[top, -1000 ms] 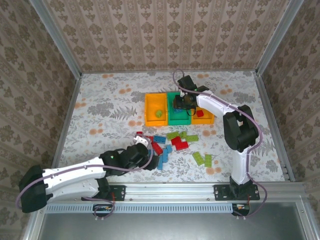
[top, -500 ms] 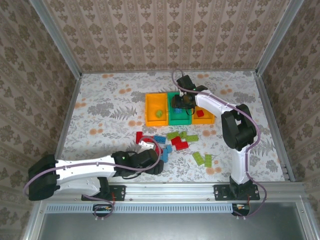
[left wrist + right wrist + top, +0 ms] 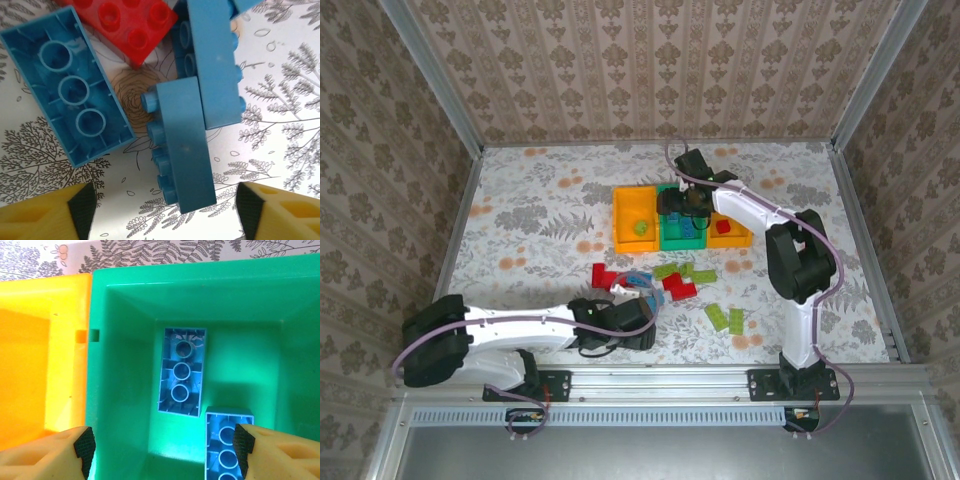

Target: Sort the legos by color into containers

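L pincer (image 3: 165,212) shifted right, over blue legos (image 3: 182,150)

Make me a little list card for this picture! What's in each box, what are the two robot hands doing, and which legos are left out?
left orange bin: one light green lego
green bin: two blue legos, both upside down
right orange bin: one red lego
right gripper: open, empty, above the green bin
left gripper: open, empty, above loose blue bricks
table: red, blue and light green loose legos in front of the bins
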You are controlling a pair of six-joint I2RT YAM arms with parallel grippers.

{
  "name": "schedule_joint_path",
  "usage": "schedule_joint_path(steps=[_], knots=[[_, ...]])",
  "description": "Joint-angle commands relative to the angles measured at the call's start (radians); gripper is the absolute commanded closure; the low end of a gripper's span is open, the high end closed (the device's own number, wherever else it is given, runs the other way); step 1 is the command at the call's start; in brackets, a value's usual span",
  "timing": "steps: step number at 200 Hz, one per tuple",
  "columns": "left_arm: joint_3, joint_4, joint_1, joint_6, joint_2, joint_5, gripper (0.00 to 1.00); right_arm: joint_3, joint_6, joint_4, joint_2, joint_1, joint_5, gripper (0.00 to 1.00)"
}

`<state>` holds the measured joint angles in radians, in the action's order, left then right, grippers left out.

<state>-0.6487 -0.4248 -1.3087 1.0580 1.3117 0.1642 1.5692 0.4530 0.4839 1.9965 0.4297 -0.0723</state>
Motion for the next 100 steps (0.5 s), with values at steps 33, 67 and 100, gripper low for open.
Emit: schedule_joint_path(steps=[33, 67, 100], knots=[[-0.058, -0.003, -0.009, 0.029, 0.088, -0.012, 0.27, -0.057, 0.019, -0.043, -0.149, -0.002, -0.043, 0.22], [-0.093, -0.009, -0.009, 0.015, 0.143, -0.002, 0.27, -0.096, 0.021, -0.053, -0.214, -0.003, -0.036, 0.22], [-0.095, -0.005, -0.009, 0.011, 0.166, 0.002, 0.35, -0.142, 0.017, -0.060, -0.279, -0.003, -0.017, 0.22]])
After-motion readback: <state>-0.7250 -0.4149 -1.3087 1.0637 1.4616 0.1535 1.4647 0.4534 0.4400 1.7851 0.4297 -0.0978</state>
